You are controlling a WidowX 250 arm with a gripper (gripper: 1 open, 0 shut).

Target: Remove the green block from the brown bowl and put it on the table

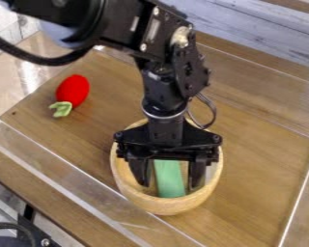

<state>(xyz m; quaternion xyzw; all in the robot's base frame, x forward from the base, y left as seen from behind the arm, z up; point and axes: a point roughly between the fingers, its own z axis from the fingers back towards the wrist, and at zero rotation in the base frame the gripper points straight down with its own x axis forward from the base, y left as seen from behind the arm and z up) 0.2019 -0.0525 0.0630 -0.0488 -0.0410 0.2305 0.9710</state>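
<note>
The green block (169, 178) lies flat inside the brown bowl (139, 193), which sits near the front edge of the table (254, 145). My gripper (169, 166) points straight down into the bowl, open wide. One black finger stands at each side of the block, close to the bowl's inner wall. The block's far end is hidden under the gripper body. I cannot tell whether the fingers touch the block.
A red strawberry toy (70, 93) with a green leaf lies at the left of the table. A low clear plastic wall (67, 198) runs along the front and left edges. The black arm (164, 68) rises above the bowl toward the upper left.
</note>
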